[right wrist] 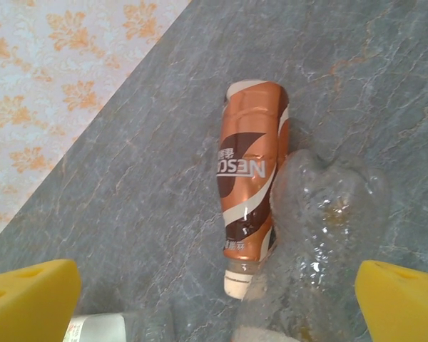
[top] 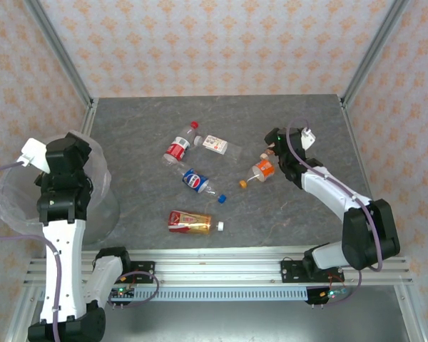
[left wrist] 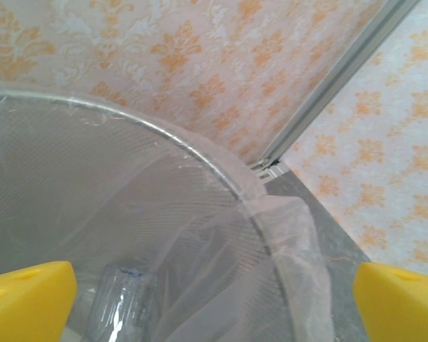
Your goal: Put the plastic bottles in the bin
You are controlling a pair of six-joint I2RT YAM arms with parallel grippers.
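- Patterned walls (top: 221,43) close off the far side and both flanks. We see free room above.
- The surface (top: 307,214) is flat, grey and stone-patterned.
- The bin (top: 14,206) sits at the surface's left edge, bag-lined, with one clear bottle (left wrist: 121,303) already inside.
- Right of the bin, bottles lie loose on their sides. The red-yellow bottle (top: 189,221) is nearest it and the blue bottle (top: 196,179) lies beyond.
- Farthest from the bin, the brown bottle (right wrist: 250,199) lies straight below the right pincer (right wrist: 214,299). Its long axis runs crosswise to the closing line, and a second clear bottle (right wrist: 328,214) touches its side. We judge the right arm far nearer.
- The right pincer is spread wide and grips nothing.
- The left pincer (left wrist: 214,303) hovers over the bin, spread wide and empty.
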